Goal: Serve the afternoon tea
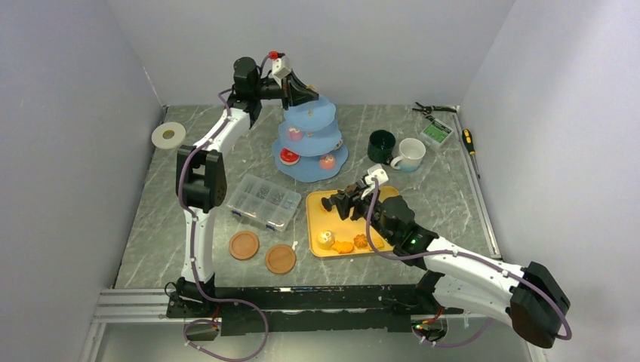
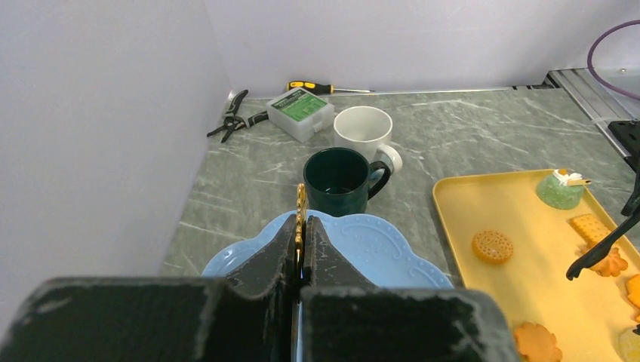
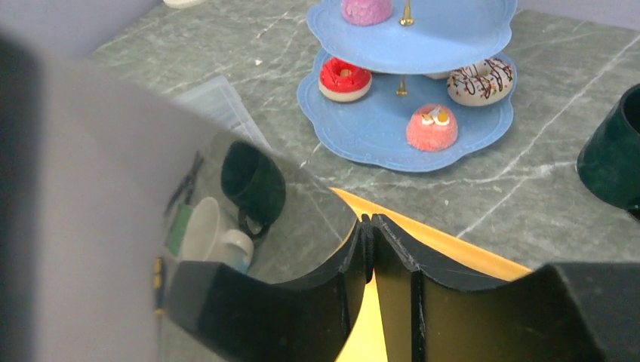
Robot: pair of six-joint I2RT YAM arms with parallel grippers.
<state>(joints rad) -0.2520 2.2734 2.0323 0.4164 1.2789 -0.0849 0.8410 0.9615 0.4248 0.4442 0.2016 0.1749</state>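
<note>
Left gripper (image 1: 314,96) tops the blue stand (image 1: 309,167); right gripper (image 1: 352,199) opens over yellow tray (image 1: 318,220).

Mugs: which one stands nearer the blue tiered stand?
The dark-green mug. It sits between the stand and the white mug, which is farther out.

Saw a glossy glaze on the dark-green mug (image 2: 340,181) and the white mug (image 2: 362,132), shiny gold metal on the loop (image 2: 300,211) of the smooth, embossed light-blue stand (image 2: 377,249), smooth yellow plastic in the tray (image 2: 513,211) and a veined stone look across the table (image 2: 483,143).
</note>
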